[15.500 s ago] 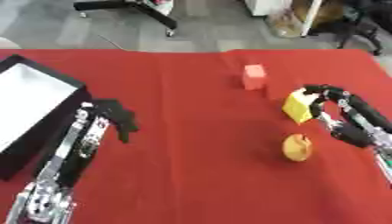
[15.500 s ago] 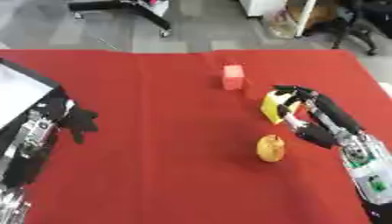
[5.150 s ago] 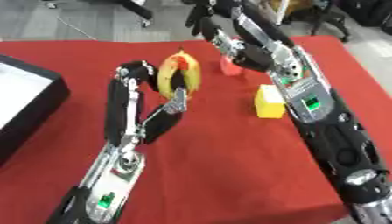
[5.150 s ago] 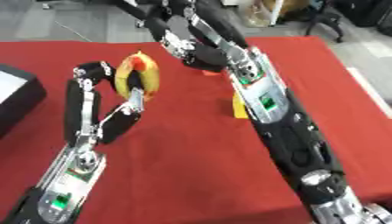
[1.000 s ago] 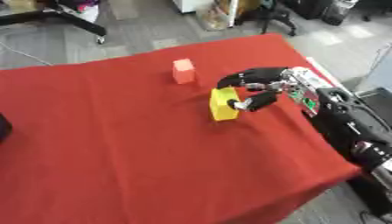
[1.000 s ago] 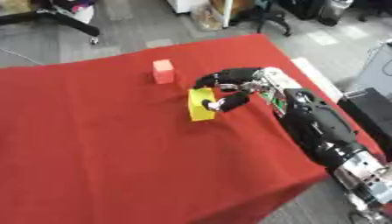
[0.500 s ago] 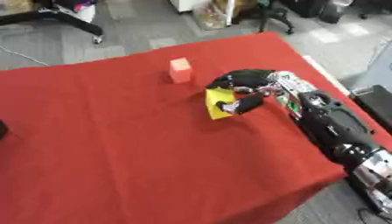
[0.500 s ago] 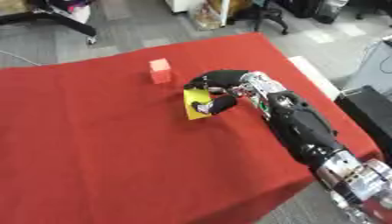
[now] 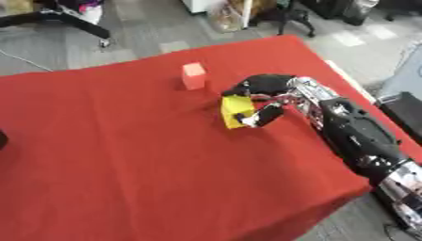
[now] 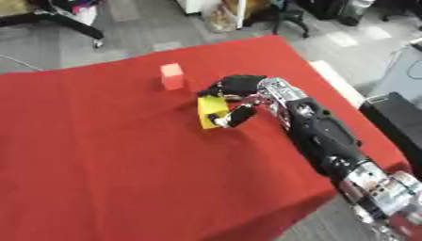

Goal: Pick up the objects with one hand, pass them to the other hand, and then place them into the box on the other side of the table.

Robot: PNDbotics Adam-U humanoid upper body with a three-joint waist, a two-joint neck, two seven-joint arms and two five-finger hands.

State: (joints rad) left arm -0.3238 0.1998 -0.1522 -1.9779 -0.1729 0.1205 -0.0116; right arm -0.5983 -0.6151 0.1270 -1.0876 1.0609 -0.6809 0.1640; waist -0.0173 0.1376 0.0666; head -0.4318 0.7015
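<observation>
Red cloth is covering the whole counter [image 9: 124, 155], its far edge running along a grey floor. Reaching in from the lower right corner, the robot's black and silver right arm is stretching across to the counter's right half. Its right hand [image 9: 265, 94] is curling over a yellow block [image 9: 236, 110], fingers wrapping its top and thumb pressing its near side. A small pink block [image 9: 193, 76] is standing just beyond, apart from the hand.
</observation>
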